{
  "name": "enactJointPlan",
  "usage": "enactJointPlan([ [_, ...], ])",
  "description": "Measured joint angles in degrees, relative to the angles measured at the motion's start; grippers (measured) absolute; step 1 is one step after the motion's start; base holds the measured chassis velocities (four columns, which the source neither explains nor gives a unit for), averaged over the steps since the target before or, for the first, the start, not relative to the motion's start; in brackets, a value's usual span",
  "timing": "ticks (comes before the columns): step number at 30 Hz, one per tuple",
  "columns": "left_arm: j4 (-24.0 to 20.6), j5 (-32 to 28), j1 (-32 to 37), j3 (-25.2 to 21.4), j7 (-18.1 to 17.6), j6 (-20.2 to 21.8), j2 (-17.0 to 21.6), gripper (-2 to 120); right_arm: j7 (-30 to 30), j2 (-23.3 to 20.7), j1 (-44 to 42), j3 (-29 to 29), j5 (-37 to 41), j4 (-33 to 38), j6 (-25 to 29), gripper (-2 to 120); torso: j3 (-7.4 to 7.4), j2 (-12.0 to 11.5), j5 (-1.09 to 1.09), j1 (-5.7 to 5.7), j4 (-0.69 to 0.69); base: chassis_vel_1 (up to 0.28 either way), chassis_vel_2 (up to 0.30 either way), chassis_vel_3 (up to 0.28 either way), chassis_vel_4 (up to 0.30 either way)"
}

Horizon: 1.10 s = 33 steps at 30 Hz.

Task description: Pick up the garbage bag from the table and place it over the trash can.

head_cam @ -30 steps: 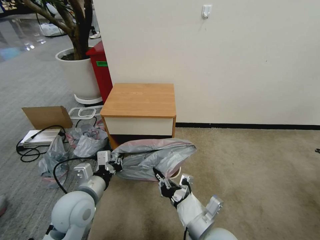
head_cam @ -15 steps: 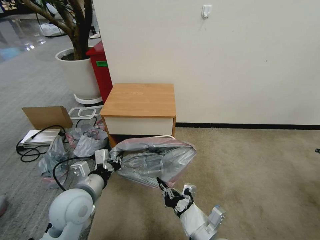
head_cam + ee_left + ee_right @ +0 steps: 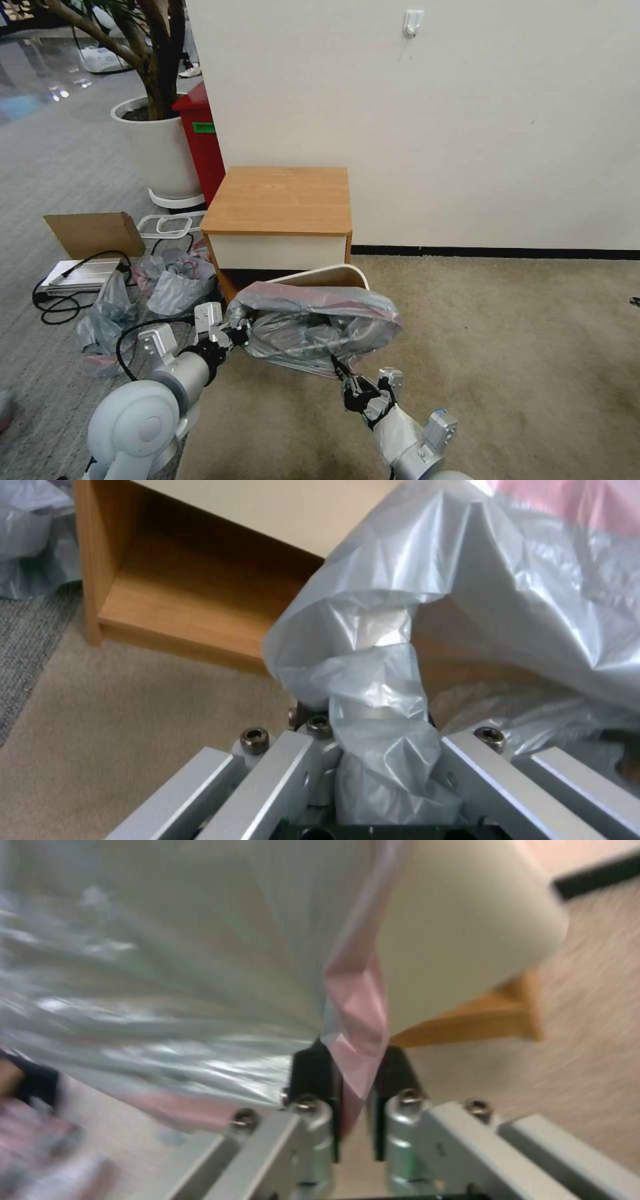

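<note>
Garbage bag (image 3: 313, 323) stretched between both pinching end effectors.

Your bench (image 3: 280, 200) stands against the wall on the beige carpet (image 3: 500, 347), top bare, with the trash can (image 3: 333, 275) on the carpet directly before it.

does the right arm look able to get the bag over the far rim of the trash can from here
Probably not yet. The right end effector grips the garbage bag on the near side, while the trash can far rim sits bare beyond the bunched plastic, close against the table.
</note>
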Motion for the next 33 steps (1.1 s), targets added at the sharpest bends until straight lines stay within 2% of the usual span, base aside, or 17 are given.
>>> enactJointPlan([
  [1,0.00,0.00,0.00,0.00,0.00,0.00,0.00,4,0.00,0.00,0.00,0.00,0.00,0.00,0.00,14,0.00,0.00,0.00,0.00,0.00,0.000,0.000,0.000,0.000],
  [4,0.20,-0.90,-0.24,-0.50,-0.32,0.10,0.11,4,-0.11,-0.19,-1.67,2.61,-9.41,-0.78,0.68,29,0.00,0.00,0.00,0.00,0.00,0.000,0.000,0.000,0.000],
  [5,0.20,-0.90,-0.24,-0.50,-0.32,0.10,0.11,4,-0.11,-0.19,-1.67,2.61,-9.41,-0.78,0.68,29,0.00,0.00,0.00,0.00,0.00,0.000,0.000,0.000,0.000],
  [8,0.75,-1.25,-0.78,-0.81,-0.57,0.15,0.44,4,-0.13,-0.36,-4.38,4.98,-14.25,0.33,0.74,43,0.00,0.00,0.00,0.00,0.00,0.000,0.000,0.000,0.000],
  [10,1.03,-1.26,-1.00,-0.83,-0.63,0.15,0.50,4,-0.17,-0.36,-5.08,5.43,-15.31,1.21,0.76,47,0.00,0.00,-0.01,0.00,0.00,0.000,0.000,0.000,0.000],
  [11,1.55,-1.26,-1.41,-0.83,-0.78,0.15,0.56,4,-0.24,-0.32,-5.95,5.88,-16.93,2.46,0.75,54,0.00,0.00,0.00,0.00,0.00,0.000,0.000,0.000,0.000],
  [13,1.94,-1.25,-1.69,-0.79,-0.90,0.15,0.57,3,-0.25,-0.26,-6.49,6.10,-18.25,3.29,0.71,57,0.00,0.00,-0.01,0.00,0.00,0.000,0.000,0.000,0.000],
  [15,2.82,-0.93,-2.32,-0.59,-1.10,0.15,0.57,3,-0.23,-0.22,-7.86,6.77,-22.98,5.52,-0.39,69,0.00,0.00,-0.01,0.00,0.00,0.000,0.000,0.000,0.000],
  [16,2.82,-0.93,-2.32,-0.59,-1.10,0.15,0.57,3,-0.23,-0.22,-7.86,6.77,-22.98,5.52,-0.39,69,0.00,0.00,-0.01,0.00,0.00,0.000,0.000,0.000,0.000],
  [18,3.66,-0.08,-2.72,-0.55,-1.13,0.12,0.65,3,0.01,-0.37,-8.96,7.82,-25.95,6.77,-0.90,80,0.00,0.00,0.00,0.00,0.00,0.000,0.000,0.000,0.000],
  [19,3.66,-0.08,-2.72,-0.55,-1.13,0.12,0.65,3,0.01,-0.37,-8.96,7.82,-25.95,6.77,-0.90,80,0.00,0.00,0.00,0.00,0.00,0.000,0.000,0.000,0.000],
  [22,4.78,1.43,-3.00,-0.54,-1.13,0.05,1.35,3,0.39,-0.20,-9.43,9.65,-26.25,8.01,0.23,93,0.00,0.00,-0.01,0.00,0.00,0.000,0.000,0.000,0.000],
  [25,5.20,2.05,-3.06,-0.40,-1.11,0.03,1.87,3,0.27,0.21,-9.12,10.34,-25.21,9.15,1.66,99,0.00,0.00,-0.01,0.00,0.00,0.000,0.000,0.000,0.000],
  [33,5.20,2.46,-3.08,0.42,-1.02,-0.01,2.22,3,-2.96,1.09,-4.74,10.70,-21.77,7.05,6.77,100,0.00,0.00,0.00,0.00,0.00,0.000,0.000,0.000,0.000],
])
